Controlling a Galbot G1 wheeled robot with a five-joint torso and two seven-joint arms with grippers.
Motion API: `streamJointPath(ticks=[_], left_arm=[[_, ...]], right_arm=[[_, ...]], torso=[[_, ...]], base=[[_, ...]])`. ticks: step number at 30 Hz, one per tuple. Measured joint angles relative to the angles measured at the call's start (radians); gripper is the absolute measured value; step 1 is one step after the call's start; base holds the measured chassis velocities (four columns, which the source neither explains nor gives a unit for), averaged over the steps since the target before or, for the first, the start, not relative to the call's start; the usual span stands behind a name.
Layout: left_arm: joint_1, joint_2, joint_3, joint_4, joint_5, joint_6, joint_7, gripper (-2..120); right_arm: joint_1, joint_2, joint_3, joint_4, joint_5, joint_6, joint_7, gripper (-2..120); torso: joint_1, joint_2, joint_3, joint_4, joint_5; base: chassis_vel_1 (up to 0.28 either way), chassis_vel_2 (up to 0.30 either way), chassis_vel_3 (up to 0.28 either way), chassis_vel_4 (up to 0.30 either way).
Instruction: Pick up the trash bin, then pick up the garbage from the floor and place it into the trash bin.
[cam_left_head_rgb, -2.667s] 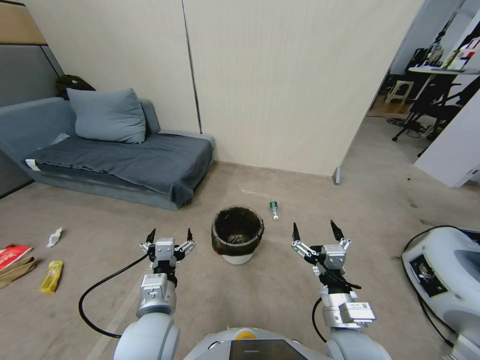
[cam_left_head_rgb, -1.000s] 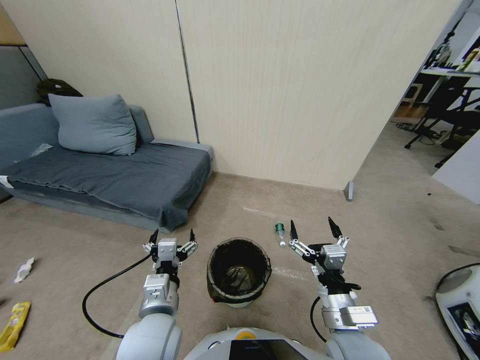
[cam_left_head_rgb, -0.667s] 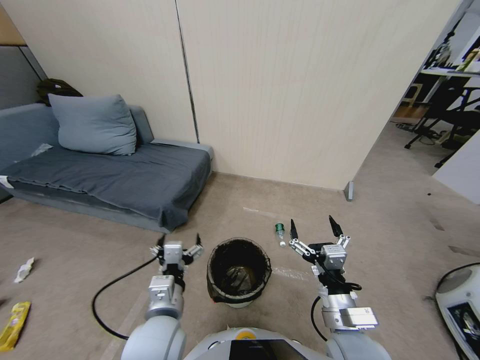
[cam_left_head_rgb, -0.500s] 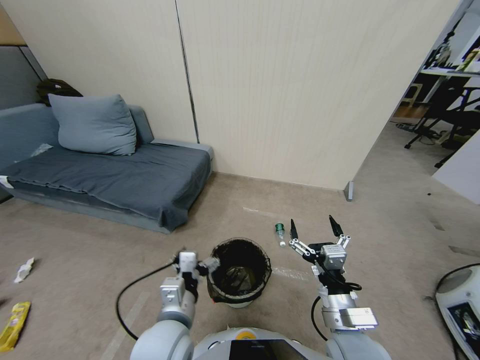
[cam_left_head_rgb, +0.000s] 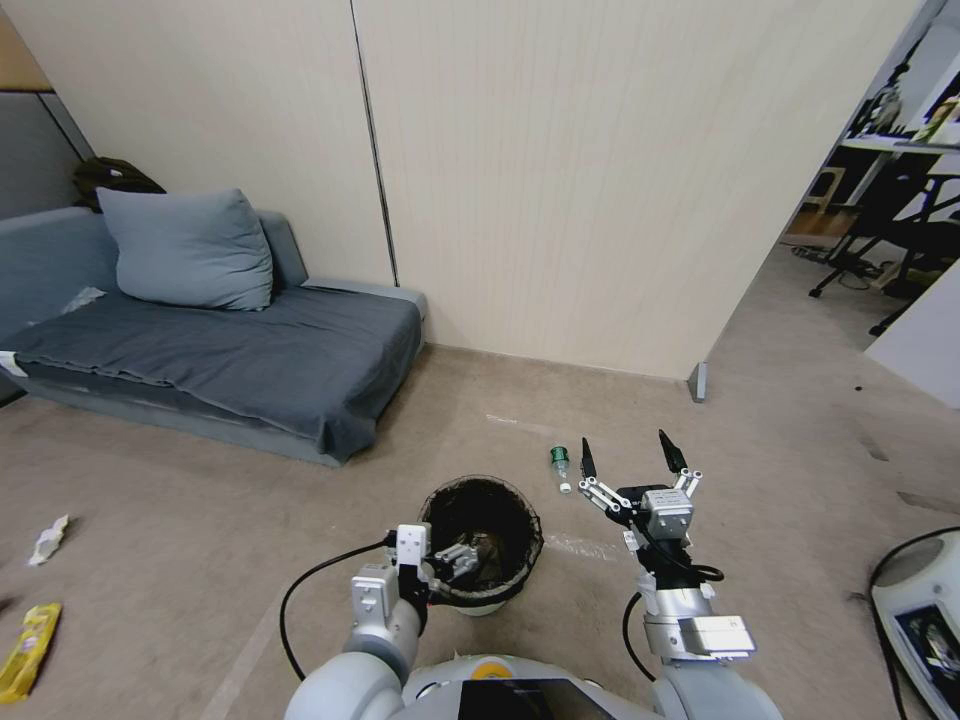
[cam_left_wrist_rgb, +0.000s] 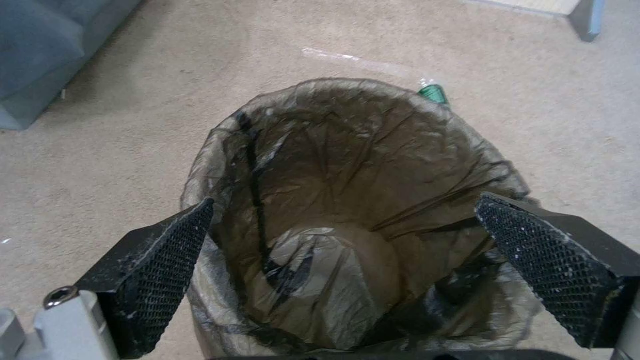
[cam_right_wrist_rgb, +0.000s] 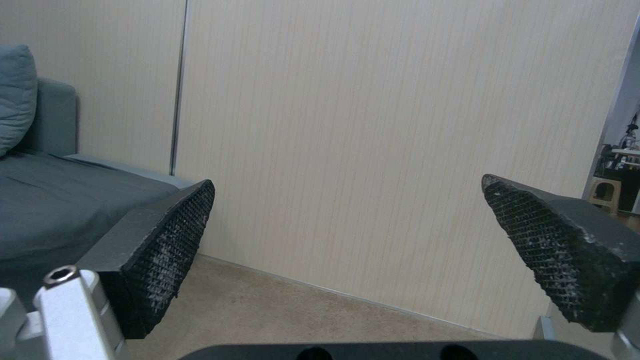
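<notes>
Left gripper (cam_left_head_rgb: 462, 560), fingers spread, sits at the trash bin's (cam_left_head_rgb: 480, 535) near rim, the liner mouth between its pads (cam_left_wrist_rgb: 167, 265). We should straddle one wall and pinch rim with liner. Bin stands on carpet; bottle (cam_left_head_rgb: 561, 466) just beyond. Right gripper (cam_left_head_rgb: 628, 468) hovers spread, empty. Half a second ago our left gripper was beside the bin.

The trash bin (cam_left_head_rgb: 480, 545) stands open-mouthed on carpet — the spread left hand (cam_left_head_rgb: 447, 562) sits at its near rim. A small bottle (cam_left_head_rgb: 561, 468) lies just beyond; the sofa (cam_left_head_rgb: 210, 345) blocks the left.
</notes>
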Motion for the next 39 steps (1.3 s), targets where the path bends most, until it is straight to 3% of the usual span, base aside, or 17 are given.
streamJointPath(ticks=[23,39], left_arm=[[-0.008,-0.008,0.003,0.055,0.042,-0.034,-0.044,100],[-0.027,-0.013,-0.008,0.112,0.039,-0.040,-0.029,100]], right_arm=[[-0.003,0.000,0.008,-0.005,0.000,0.011,0.008,100],[-0.003,0.000,0.008,-0.006,-0.002,0.012,0.008,100]], torso=[[0.000,0.000,0.000,0.0000,0.0000],[0.000,0.000,0.000,0.0000,-0.0001]], base=[[0.000,0.000,0.000,0.000],[0.000,0.000,0.000,0.000]])
